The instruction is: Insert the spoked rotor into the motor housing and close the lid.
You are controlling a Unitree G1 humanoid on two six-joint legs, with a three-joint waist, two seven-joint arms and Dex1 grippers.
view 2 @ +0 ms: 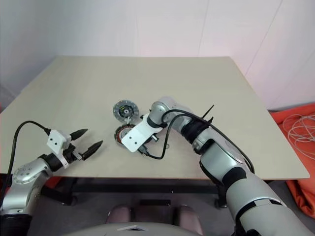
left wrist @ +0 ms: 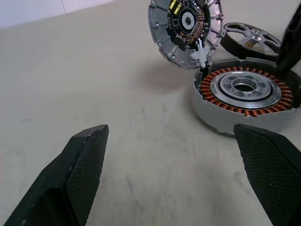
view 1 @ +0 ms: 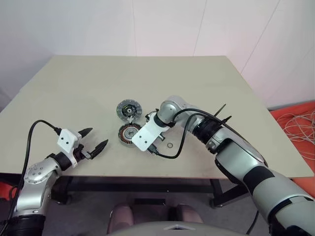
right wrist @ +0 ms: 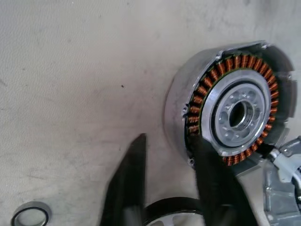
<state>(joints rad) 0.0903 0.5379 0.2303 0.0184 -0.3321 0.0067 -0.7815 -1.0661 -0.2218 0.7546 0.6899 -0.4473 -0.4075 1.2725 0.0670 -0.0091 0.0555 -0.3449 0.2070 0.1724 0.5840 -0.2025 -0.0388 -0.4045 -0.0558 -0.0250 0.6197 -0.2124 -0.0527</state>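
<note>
Tabletop (view 1: 74,88): spoked rotor (right wrist: 171,213) rim between nearly closed right jaws, left jaws spread.

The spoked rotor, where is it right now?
The spoked rotor lies on the table just behind the motor housing, to the right of the lid in the left wrist view, under the right gripper.

I find no text, label, brand, number or sign that I can read anywhere here. The lid (left wrist: 187,29), tilted open at the edge of the motor housing (left wrist: 244,96), carries white and yellow bits at its centre, but no lettering on them is legible.
</note>
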